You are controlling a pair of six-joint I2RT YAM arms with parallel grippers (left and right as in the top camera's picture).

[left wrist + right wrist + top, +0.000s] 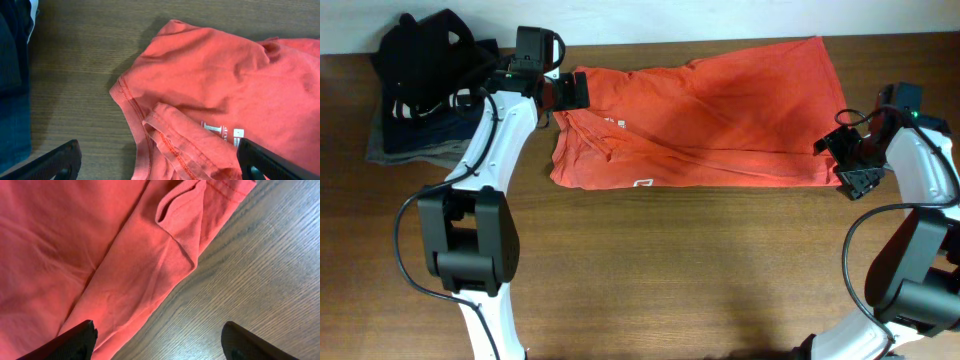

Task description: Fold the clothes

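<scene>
The orange-red T-shirt (710, 115) is lying in a wide, rumpled band across the far half of the wooden table (670, 270), with a pile of dark folded garments (420, 100) sitting just beside its left end. We are holding our left gripper (568, 92) over the shirt's left edge, jaws spread wide with nothing between them. We are hovering our right gripper (847, 165) at its near right corner, jaws likewise parted and empty.
</scene>
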